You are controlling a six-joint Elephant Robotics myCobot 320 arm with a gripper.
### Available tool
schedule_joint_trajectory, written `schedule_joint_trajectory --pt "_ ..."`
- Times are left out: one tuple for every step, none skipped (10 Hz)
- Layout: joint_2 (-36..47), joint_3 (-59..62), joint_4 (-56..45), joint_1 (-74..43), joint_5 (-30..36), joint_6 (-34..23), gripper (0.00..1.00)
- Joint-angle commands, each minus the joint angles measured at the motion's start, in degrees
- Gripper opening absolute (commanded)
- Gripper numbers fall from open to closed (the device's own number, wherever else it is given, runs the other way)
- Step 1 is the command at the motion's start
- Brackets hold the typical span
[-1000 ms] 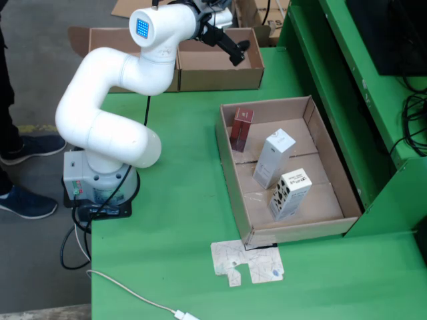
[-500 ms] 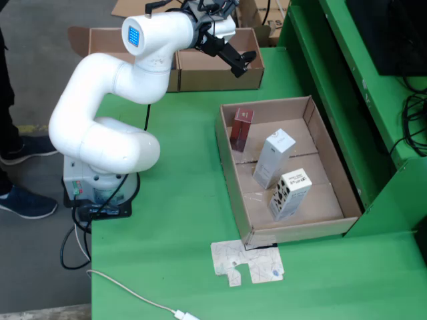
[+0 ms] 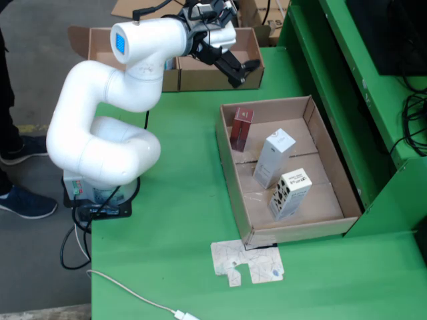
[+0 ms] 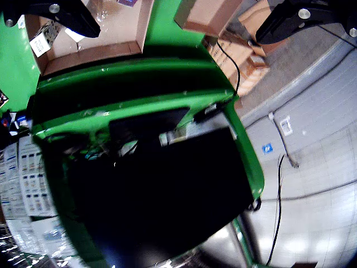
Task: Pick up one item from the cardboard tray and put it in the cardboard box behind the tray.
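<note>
While the arm hangs back at the far end, let's start at the near edge of the green counter (image 3: 173,220) in the fixed view: a flattened scrap of printed card (image 3: 248,262) lies just in front of the cardboard tray (image 3: 229,179), and a white cable (image 3: 127,292) trails off the front corner.

Into the tray now. Three cartons stand in it. Nearest is the black-and-white patterned carton (image 3: 289,194), then the plain white carton (image 3: 273,159) just behind it, and at the tray's far left corner the dark red carton (image 3: 241,129). All three look upright or a touch tilted, and none is touched by anything.

Further back, the white arm (image 3: 100,133) rises from its base at the counter's left edge and reaches away towards the cardboard box (image 3: 220,77) behind the tray. The gripper (image 3: 241,72) hovers at that box's front right, well apart from the tray. Its black fingers (image 4: 290,19) are spread wide in the wrist view, with only counter, boxes and floor between them, so it holds nothing. Whether anything already lies in the box I can't say; the arm covers part of it.

So my read: no carton is in hand, and three wait in the tray. The whole pick seems to lie ahead: reach the tray, close on one carton, lift, carry it back and drop it in the box.
</note>
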Motion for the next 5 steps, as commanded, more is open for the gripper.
schedule_joint_trajectory --pt "6.6 1.28 -7.97 -3.1 -4.08 0.04 1.0" --pt "6.39 1.58 -7.98 -6.05 -2.87 -0.22 1.0" --pt "6.39 1.58 -7.98 -6.05 -2.87 -0.22 1.0" --pt "6.75 0.53 -6.96 -10.24 -1.61 -1.28 1.0" --pt "6.84 -0.09 -6.04 -12.75 0.38 -2.29 1.0"
